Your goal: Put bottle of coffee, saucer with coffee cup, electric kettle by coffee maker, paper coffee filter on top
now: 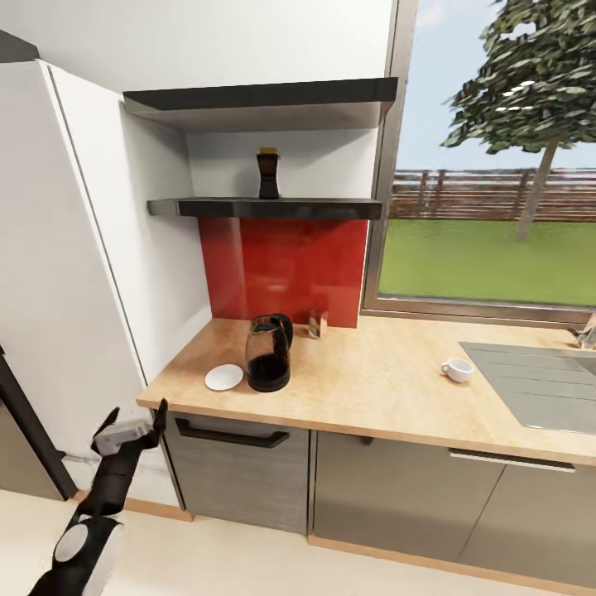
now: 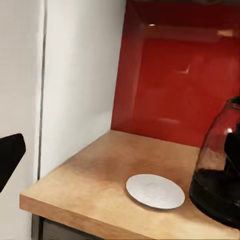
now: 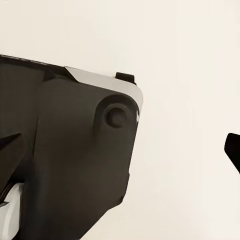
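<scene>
A dark bottle of coffee (image 1: 267, 174) stands on the black wall shelf (image 1: 331, 208). On the wooden counter below sits a glass jug with a black base and handle (image 1: 267, 354); I cannot tell whether it is the kettle or the coffee maker. A white saucer (image 1: 224, 377) lies just left of it and is seen close up in the left wrist view (image 2: 155, 191) beside the jug (image 2: 217, 170). A small brown item (image 1: 317, 324) stands by the red backsplash. A white coffee cup (image 1: 457, 369) sits near the sink. My left gripper (image 1: 136, 411) hangs open and empty below the counter's front left corner.
A steel sink (image 1: 538, 385) is set into the counter at the right, under a large window. A tall white cabinet (image 1: 74, 273) walls off the counter's left end. Grey drawers (image 1: 240, 472) run below. The right wrist view looks at my own dark body (image 3: 75, 160) over pale floor.
</scene>
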You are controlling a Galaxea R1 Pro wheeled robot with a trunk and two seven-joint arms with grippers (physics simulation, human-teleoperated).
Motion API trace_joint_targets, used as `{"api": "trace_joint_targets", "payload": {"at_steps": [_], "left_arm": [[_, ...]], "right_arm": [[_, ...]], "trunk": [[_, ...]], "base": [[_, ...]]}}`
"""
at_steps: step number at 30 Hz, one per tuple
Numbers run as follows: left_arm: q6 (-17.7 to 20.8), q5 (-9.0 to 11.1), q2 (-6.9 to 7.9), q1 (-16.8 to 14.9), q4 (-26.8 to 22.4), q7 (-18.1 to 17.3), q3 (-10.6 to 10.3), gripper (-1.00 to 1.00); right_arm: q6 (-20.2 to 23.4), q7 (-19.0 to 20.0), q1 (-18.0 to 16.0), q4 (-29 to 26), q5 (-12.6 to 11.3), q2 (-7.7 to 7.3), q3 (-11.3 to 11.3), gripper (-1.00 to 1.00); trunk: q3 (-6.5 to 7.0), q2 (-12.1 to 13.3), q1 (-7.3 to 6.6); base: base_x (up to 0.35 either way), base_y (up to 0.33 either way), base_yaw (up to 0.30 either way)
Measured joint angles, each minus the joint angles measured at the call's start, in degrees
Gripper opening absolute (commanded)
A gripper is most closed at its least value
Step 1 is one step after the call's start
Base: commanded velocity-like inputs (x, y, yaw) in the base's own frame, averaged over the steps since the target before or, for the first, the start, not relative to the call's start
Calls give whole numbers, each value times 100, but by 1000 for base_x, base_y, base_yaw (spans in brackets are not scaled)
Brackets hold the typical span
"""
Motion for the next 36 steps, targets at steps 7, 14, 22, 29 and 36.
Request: {"api": "trace_joint_targets", "payload": {"at_steps": [7,14,22,29,36], "left_arm": [[1091,-1113,-714,-1753,-125,781,-615,100],[2551,-1653,-1260,-3686,25,1134,-1354,100],[3593,-1581,-1304,-6283,1688,1146,-1548,100],[3657,-1154,-1295,-8194,3833,1105,-1541,100],[3643,-1096,-1279,-9666,5692,1101,-1526,100]], "right_arm": [[-270,0,2,24,6,-7,3,100],[-299,0,2,34,4,0,6,100],[-300,0,1,33,5,1,5,100],[-298,0,2,41,13,-14,4,100],[-293,-1,3,41,5,-18,4,100]], "trunk": [[0,0,0],[1,0,0],[0,0,0],[0,-2,-1],[0,-2,-1]], "base": [[0,0,0],[0,0,0],[0,0,0],[0,0,-37],[0,0,-243]]}}
